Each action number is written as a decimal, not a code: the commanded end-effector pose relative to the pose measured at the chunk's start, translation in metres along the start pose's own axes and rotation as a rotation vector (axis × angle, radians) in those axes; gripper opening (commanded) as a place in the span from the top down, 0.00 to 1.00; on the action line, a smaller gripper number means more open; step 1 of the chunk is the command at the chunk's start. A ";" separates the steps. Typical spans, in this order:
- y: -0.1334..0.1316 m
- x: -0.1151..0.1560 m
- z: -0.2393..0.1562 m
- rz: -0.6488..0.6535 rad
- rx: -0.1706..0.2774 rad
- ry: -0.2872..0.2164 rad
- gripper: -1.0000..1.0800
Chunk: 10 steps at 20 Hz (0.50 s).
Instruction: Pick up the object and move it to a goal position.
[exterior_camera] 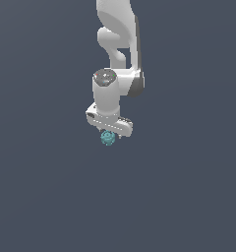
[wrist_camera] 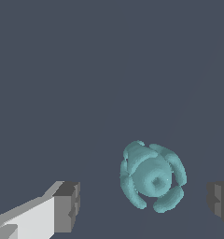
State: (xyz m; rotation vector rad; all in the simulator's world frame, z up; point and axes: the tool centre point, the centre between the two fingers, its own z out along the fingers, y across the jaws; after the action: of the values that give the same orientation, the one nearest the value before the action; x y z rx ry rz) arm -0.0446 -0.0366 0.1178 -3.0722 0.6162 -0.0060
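Note:
The object (exterior_camera: 107, 138) is a small teal-blue knobbly lump that sits just under the white hand of my arm in the exterior view. In the wrist view the object (wrist_camera: 152, 176) lies between my two fingers, nearer to the dark pad of one finger (wrist_camera: 220, 201) than to the other finger (wrist_camera: 67, 205). A gap shows on both sides of it, so neither pad touches it. My gripper (exterior_camera: 111, 134) (wrist_camera: 144, 204) is open around the lump and points straight down.
A plain dark grey-blue surface fills both views. The white arm links (exterior_camera: 117, 44) rise above the hand toward the upper edge of the exterior view.

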 end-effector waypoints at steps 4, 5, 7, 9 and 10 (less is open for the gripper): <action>0.015 -0.010 0.017 0.127 -0.005 -0.001 0.04; 0.017 -0.012 0.019 0.143 -0.005 -0.001 0.04; 0.020 -0.014 0.023 0.171 -0.007 -0.001 0.04; 0.023 -0.016 0.025 0.192 -0.008 -0.001 0.04; 0.024 -0.017 0.026 0.200 -0.008 -0.001 0.04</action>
State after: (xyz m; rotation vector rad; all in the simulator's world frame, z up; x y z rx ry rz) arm -0.0674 -0.0505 0.0933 -3.0092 0.8978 0.0003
